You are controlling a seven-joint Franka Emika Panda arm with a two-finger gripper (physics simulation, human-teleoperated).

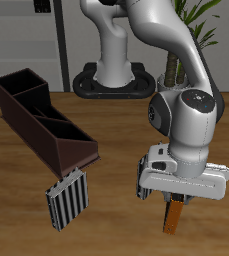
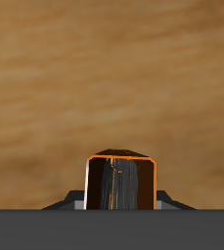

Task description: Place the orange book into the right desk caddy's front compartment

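The orange book [image 1: 173,217] hangs upright below my gripper [image 1: 173,203], whose fingers are shut on its upper end, near the table's front edge. In the wrist view the orange book [image 2: 121,184] shows end-on between the fingers of my gripper [image 2: 121,201], with an orange rim and a dark face, and only bare wooden table lies beyond it. The right desk caddy [image 1: 41,120], a long dark maroon-brown open box with inner dividers, lies diagonally on the table well off to one side of the gripper and farther back. It does not show in the wrist view.
A grey-and-black striped slab [image 1: 66,197] lies on the table just in front of the caddy's nearer end. The robot's base [image 1: 114,80] stands at the back, with a potted plant [image 1: 186,30] beside it.
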